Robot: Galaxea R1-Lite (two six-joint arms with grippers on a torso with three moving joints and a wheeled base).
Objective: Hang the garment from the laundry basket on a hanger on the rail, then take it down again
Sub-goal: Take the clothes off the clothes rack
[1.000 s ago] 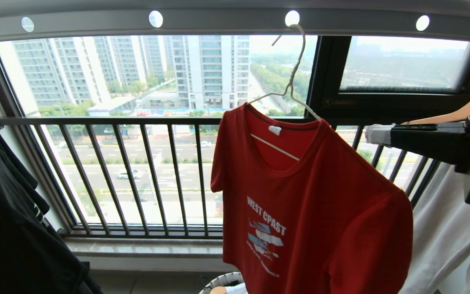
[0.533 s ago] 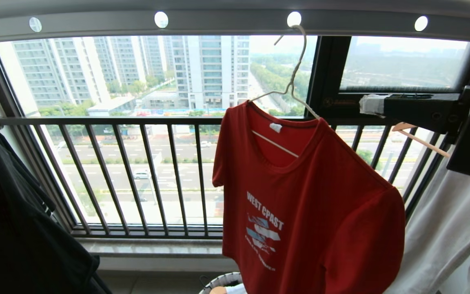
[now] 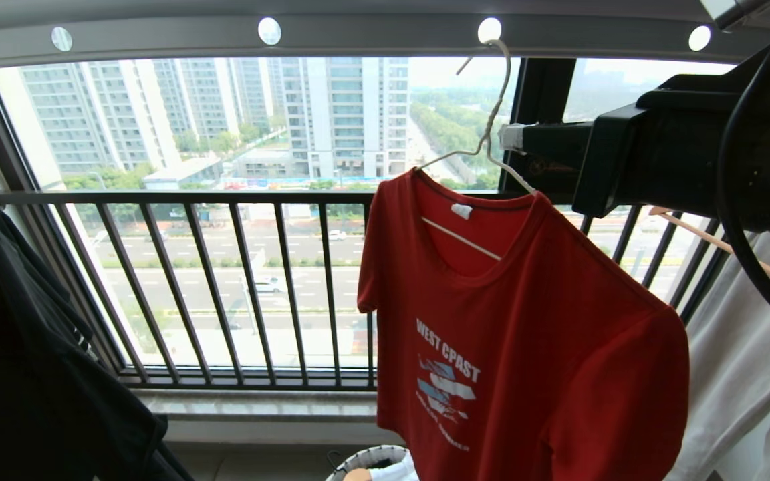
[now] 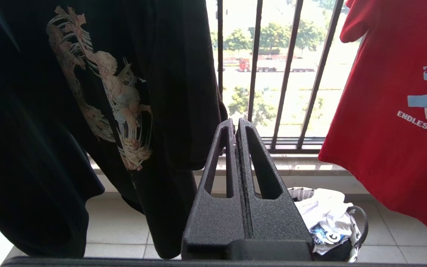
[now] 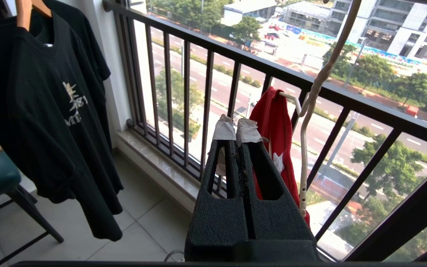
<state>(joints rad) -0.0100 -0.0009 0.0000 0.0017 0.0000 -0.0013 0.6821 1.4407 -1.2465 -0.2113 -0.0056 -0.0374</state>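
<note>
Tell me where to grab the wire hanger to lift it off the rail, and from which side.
Probably the twisted neck of the hanger, below the hook and above the red T-shirt: bare wire, clear of cloth. Come from the robot's right, where the shut right gripper sits level with it; it must open first.

Strong daylight pours in through the window [image 3: 224, 200] from outside, so every view is backlit; the street and towers beyond look pale and washed, nearly blown out between the bars in the left wrist view; the round holes in the rail [image 3: 371, 30] glow white; the black T-shirt [image 3: 17, 361] at the left is sunk in shadow, its folds almost lost; the red T-shirt [image 3: 525, 347] stays evenly lit and its print reads sharply; the right gripper [image 3: 512, 137] and its arm show as a dark silhouette against the glass; the head view bows the rail and window frame toward its edges; the floor tiles [image 5: 139, 222] take soft, diffuse light.
</note>
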